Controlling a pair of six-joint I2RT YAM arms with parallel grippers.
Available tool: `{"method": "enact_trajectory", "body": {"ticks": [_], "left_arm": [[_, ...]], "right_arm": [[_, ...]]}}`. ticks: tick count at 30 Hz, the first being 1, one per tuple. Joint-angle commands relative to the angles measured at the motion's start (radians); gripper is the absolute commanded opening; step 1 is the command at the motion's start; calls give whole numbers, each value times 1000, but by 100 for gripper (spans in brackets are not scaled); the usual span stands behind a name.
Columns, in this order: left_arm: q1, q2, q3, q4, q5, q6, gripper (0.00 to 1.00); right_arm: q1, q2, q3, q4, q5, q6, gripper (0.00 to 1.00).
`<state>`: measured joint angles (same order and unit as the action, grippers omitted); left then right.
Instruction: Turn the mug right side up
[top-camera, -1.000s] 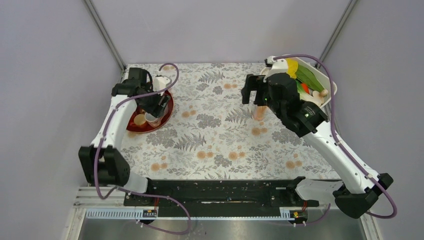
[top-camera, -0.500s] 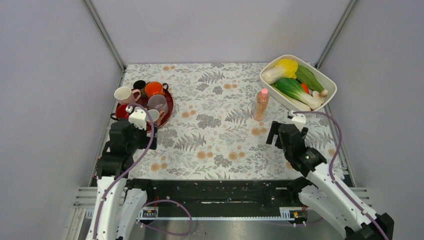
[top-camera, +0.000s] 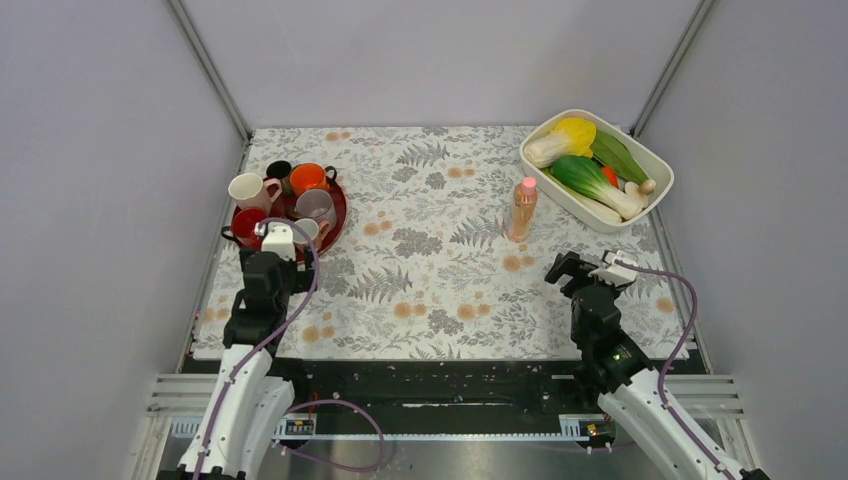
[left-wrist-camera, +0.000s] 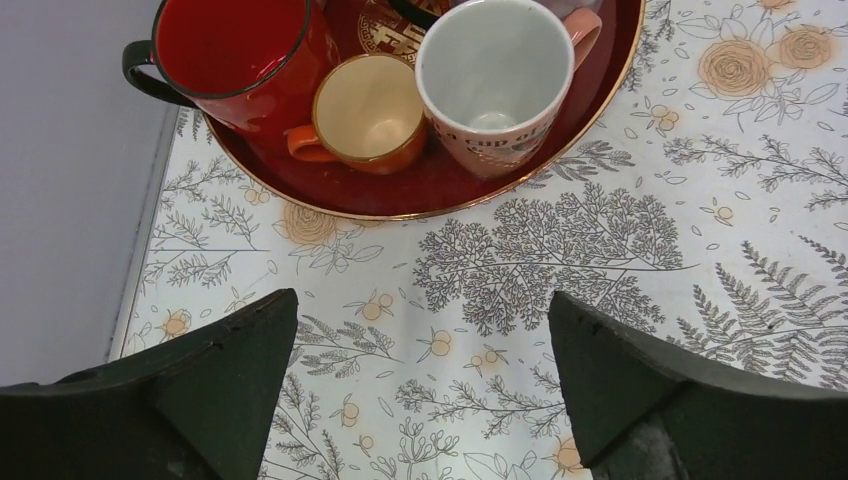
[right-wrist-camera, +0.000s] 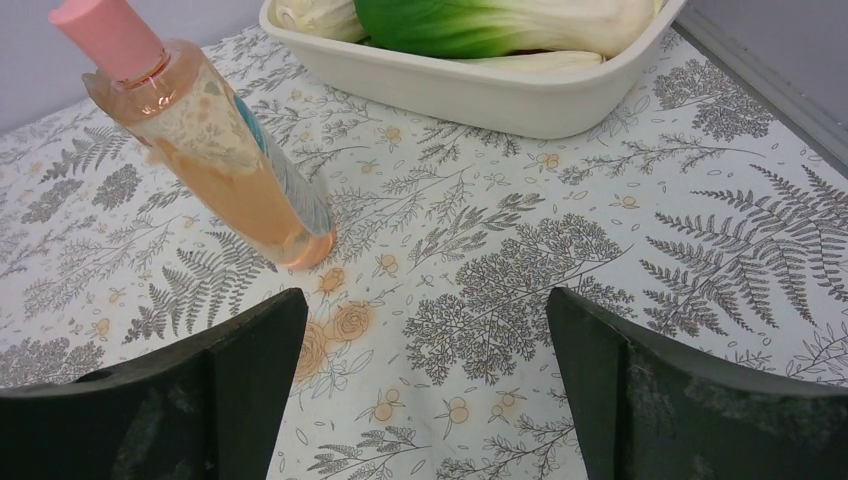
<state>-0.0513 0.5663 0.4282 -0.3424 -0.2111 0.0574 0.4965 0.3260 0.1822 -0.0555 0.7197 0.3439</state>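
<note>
- Fingers of the left gripper (left-wrist-camera: 420, 320) stand spread wide with nothing between them, over the cloth (left-wrist-camera: 560, 250) just short of the tray (left-wrist-camera: 420, 195); those of the right gripper (right-wrist-camera: 425, 330) are as wide and empty, near the bottle (right-wrist-camera: 225, 165)
- The mug (left-wrist-camera: 495, 85) stands mouth up on the tray's near right part, just beside the small cup (left-wrist-camera: 365, 105), with the red mug (left-wrist-camera: 235, 55) further left; the turn looks done
- What seems left is parking: the left arm should back straight toward its base, fingers kept apart and clear of the tray rim so nothing nudges the mug; the right arm should keep off the bottle, which would likely tip easily
- A second ago the left arm reached over the tray and hid much of it, and the right arm stretched out beside the bottle and dish (right-wrist-camera: 480, 95); both now sit drawn back at the near edge, and most of the tray shows
</note>
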Motion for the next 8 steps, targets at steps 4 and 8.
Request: {"method": "enact_trajectory", "body": {"ticks": [4,8], "left_arm": [[5,-16,-9,127,-51,-19,99],[6,-19,-6,120,-27,-26,99]], "right_arm": [[0,66,30,87,39,-33,99],[1,101,44,96,28,-38,99]]}}
